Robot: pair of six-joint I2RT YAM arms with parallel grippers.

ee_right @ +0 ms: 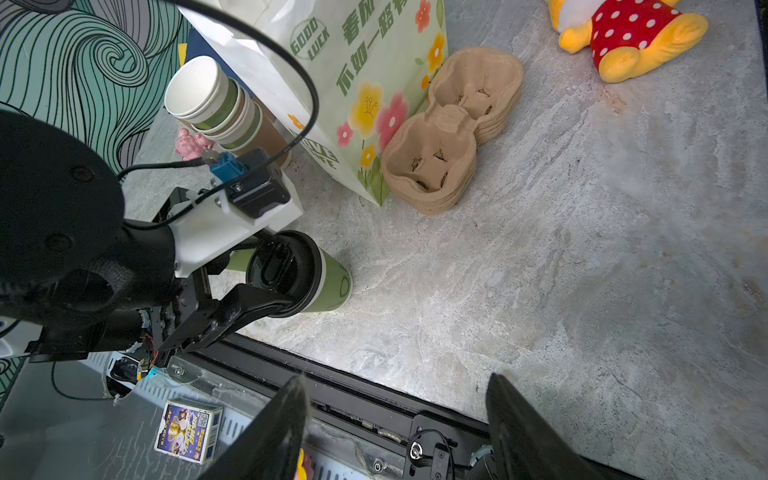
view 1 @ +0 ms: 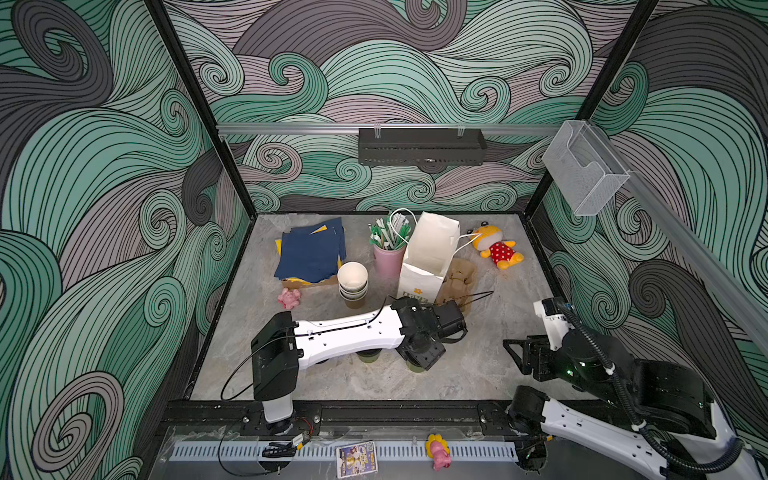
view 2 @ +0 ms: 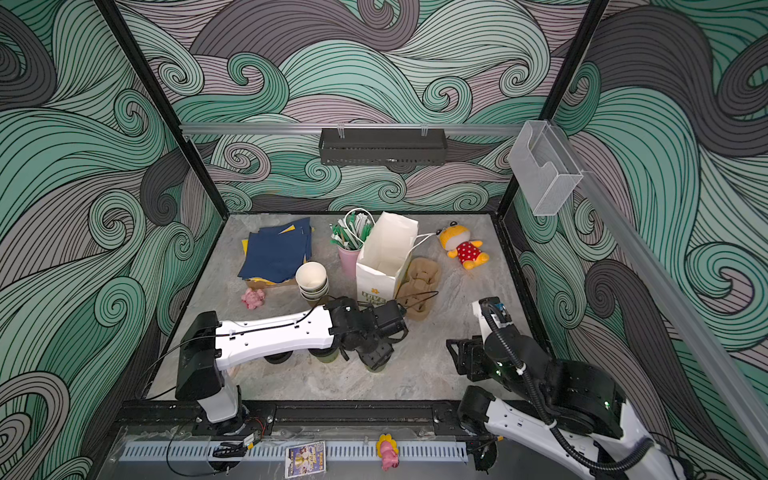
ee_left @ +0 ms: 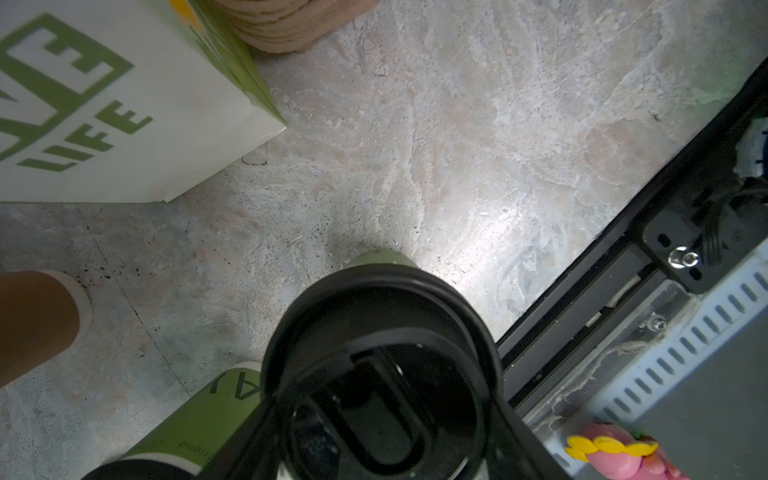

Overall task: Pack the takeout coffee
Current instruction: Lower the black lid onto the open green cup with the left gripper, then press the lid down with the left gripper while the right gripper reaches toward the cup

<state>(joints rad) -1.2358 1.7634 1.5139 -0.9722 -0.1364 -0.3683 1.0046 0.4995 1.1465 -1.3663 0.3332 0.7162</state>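
Note:
One takeout coffee cup [ee_right: 328, 286], olive green with a black sip lid [ee_left: 382, 353], stands on the table near the front edge. My left gripper [ee_right: 286, 272] reaches down over it, with its fingers [ee_right: 257, 305] pressed against the sides of the lid, shut on this cup. In both top views only the cup's base [view 1: 415, 366] shows under the left wrist. The second green cup [ee_left: 199, 424] stands right beside it, partly under the left arm [view 1: 368, 356]. My right gripper [ee_right: 395, 382] hangs open and empty at the front right [view 1: 515, 357].
An open white paper bag [view 1: 432, 249] stands mid-table, with brown pulp cup carriers [view 1: 459, 276] against it. A stack of empty cups [view 1: 353, 282], a pink cup of straws [view 1: 388, 259], napkins [view 1: 311, 253], a plush toy [view 1: 496, 249] and a small pink toy [view 1: 289, 298] lie behind.

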